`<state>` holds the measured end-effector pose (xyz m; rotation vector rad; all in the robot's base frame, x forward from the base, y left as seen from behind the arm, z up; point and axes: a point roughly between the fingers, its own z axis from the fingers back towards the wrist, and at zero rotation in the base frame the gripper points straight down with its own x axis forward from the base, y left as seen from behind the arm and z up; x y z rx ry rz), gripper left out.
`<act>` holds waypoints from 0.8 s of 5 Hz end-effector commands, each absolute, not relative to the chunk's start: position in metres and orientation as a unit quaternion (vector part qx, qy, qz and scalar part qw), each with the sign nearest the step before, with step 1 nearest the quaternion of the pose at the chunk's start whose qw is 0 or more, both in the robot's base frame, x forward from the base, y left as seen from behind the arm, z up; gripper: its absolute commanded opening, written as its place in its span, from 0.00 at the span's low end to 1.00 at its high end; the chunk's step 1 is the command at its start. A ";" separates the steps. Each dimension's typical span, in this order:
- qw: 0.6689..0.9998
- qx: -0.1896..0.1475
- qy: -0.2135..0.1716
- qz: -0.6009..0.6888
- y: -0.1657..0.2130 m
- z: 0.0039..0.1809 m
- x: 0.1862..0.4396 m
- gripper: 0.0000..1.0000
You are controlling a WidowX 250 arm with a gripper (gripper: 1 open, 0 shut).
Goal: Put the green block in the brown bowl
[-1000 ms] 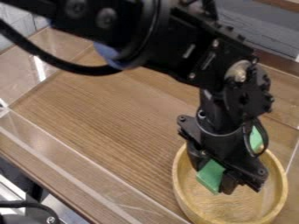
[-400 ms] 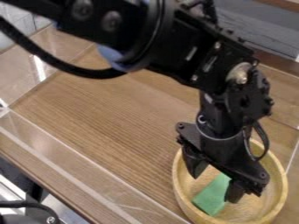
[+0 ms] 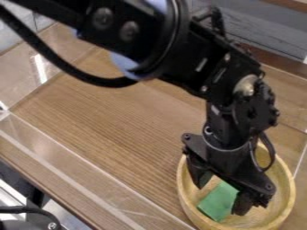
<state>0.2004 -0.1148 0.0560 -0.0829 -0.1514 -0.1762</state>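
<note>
The black robot arm (image 3: 180,54) reaches across the wooden table (image 3: 108,126) and bends down over the brown bowl (image 3: 283,205), which sits near the table's front right corner. The gripper (image 3: 228,184) points straight down into the bowl with its fingers spread apart, gripping nothing. The green block (image 3: 218,201) lies inside the bowl on its floor, tilted a little, just below and between the spread fingers; from here I cannot tell whether a fingertip touches it. A clear plastic wall (image 3: 36,153) runs along the table's near edge, and something blue (image 3: 126,65) peeks from behind the arm.
</note>
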 end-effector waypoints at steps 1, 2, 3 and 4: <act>0.992 -0.049 -0.086 -0.081 -0.116 0.057 0.207 1.00; 0.992 -0.050 -0.085 -0.078 -0.117 0.052 0.209 1.00; 0.992 -0.051 -0.084 -0.074 -0.115 0.053 0.211 1.00; 0.993 -0.052 -0.083 -0.069 -0.113 0.055 0.213 1.00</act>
